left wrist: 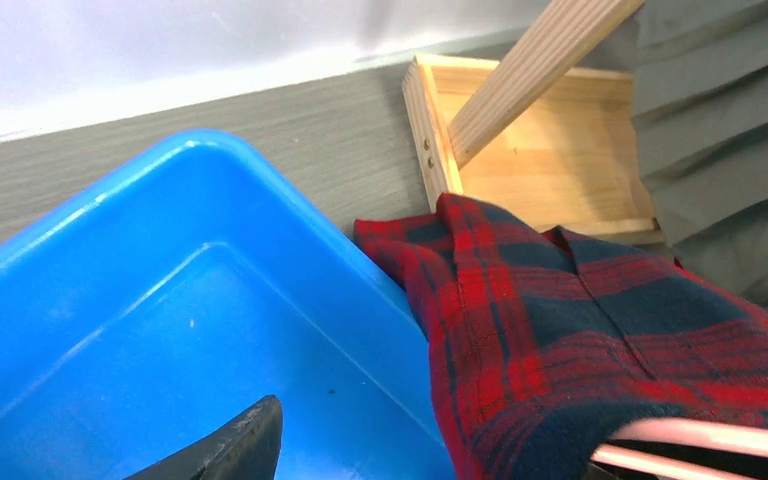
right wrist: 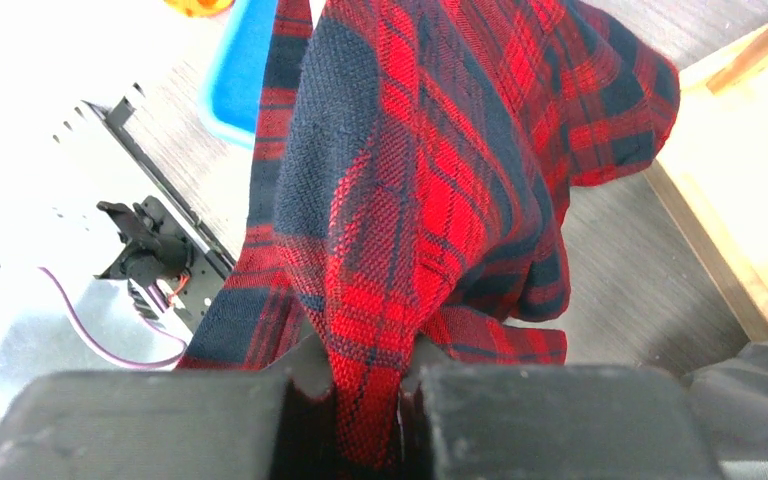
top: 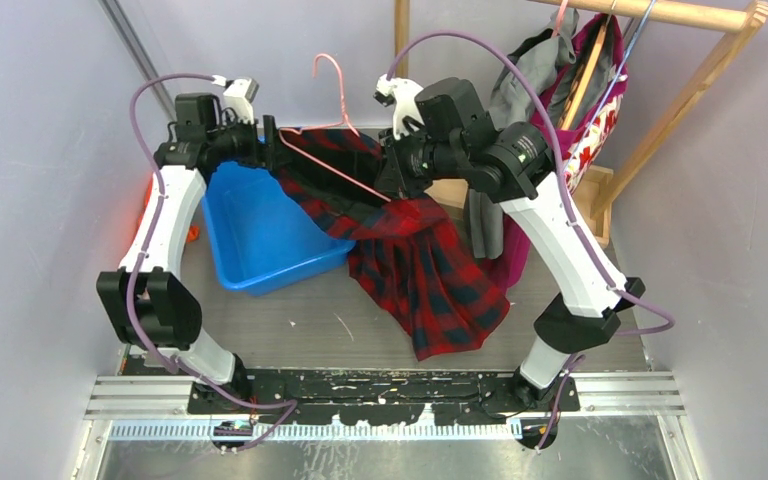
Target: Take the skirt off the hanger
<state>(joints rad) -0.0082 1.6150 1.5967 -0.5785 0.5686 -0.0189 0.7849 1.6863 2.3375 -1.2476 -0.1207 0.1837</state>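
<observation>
From above: my left tool (top: 258,140) is at the end of the hanger (top: 341,92). My right tool (top: 390,180) pinches the skirt (top: 425,270), which hangs over the bin (top: 260,228) and worktop (top: 300,320).
Left wrist: I can't tell if that tool grips.
Right wrist: cloth squeezed tight.

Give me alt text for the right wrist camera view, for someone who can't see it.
A red and navy plaid skirt is pinched between the right arm's two dark fingers at the bottom edge and drapes away across the frame. Behind it lie a blue bin, the grey table and a pale wooden base.
</observation>
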